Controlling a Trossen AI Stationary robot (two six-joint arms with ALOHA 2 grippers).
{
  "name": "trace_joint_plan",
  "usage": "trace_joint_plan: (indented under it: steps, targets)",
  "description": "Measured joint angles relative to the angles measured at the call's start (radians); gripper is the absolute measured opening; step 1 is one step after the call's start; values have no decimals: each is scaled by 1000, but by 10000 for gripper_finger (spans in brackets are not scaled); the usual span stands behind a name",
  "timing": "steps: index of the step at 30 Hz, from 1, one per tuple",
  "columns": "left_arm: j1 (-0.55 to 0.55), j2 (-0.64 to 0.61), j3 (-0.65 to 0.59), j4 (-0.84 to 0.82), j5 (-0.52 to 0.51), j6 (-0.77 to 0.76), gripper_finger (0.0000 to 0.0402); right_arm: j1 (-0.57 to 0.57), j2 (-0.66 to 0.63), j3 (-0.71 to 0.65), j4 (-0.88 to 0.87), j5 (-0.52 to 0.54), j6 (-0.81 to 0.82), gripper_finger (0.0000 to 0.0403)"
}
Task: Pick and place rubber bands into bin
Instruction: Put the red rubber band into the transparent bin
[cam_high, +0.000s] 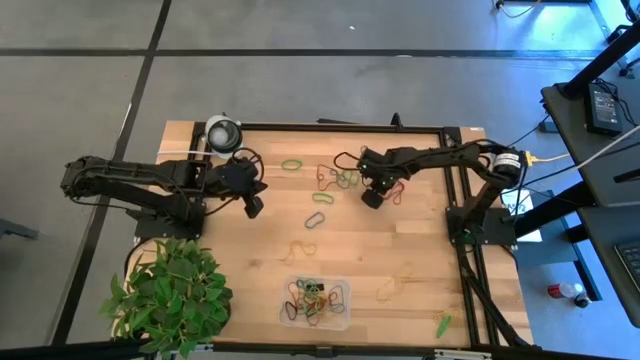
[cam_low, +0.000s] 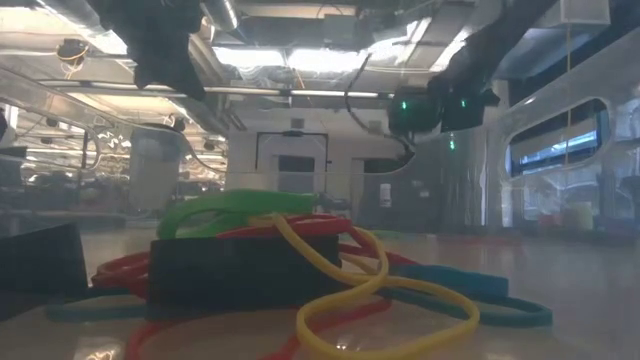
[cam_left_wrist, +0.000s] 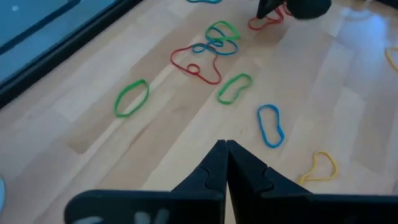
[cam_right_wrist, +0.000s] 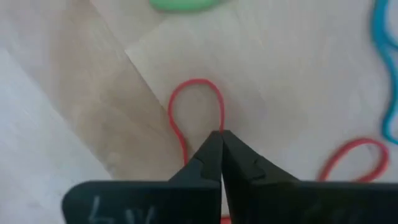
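Loose rubber bands lie flat on the wooden table: several green, red, blue and yellow ones (cam_left_wrist: 320, 168). The clear bin (cam_high: 340, 318) at the near edge holds several bands (cam_low: 300, 270). My right gripper (cam_high: 372, 198) points down at mid table, shut on a red rubber band (cam_right_wrist: 196, 84). My left gripper (cam_high: 253, 207) hangs shut above bare wood left of the bands and holds nothing. My right gripper pinches one strand of the red band's loop (cam_right_wrist: 220, 122) between its two fingertips, coming from above and pointing down. The tips hide the exact spot. The rest of the loop lies slack and flat on the table beyond the tips.
A round white-and-grey object (cam_high: 222, 131) stands at the far left corner, and a potted plant (cam_high: 170, 295) at the near left. More bands lie near the right gripper: green (cam_right_wrist: 183, 4), blue (cam_right_wrist: 382, 68), red (cam_right_wrist: 354, 158). Bare wood lies between the bands and the bin.
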Motion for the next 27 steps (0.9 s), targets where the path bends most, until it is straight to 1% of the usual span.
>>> trace_joint_plan:
  steps: [4, 7, 10, 13, 16, 19, 23, 27]
  targets:
    - [0, 0, 0, -2, 9, 73, 3, 33, -106, 48, -39, 63, 22, 2]
    - [0, 0, 0, -2, 9, 90, 2, 91, -188, 80, -98, 130, 65, 1]
    - [0, 0, 0, -2, 9, 92, 1, 187, -259, 146, -159, 231, 149, 1]
    - [0, 0, 0, 0, -2, 109, 4, 313, -268, 242, -254, 321, 241, 1]
    - [0, 0, 0, 5, -4, 163, 5, 443, -249, 357, -298, 410, 337, 1]
    - [0, 0, 0, 5, -4, 176, 3, 559, -200, 465, -306, 465, 422, 0]
    - [0, 0, 0, 5, 17, 177, 2, 690, -109, 631, -316, 488, 506, 0]
    - [0, 0, 0, 5, 41, 182, 5, 802, 30, 804, -325, 491, 557, 0]
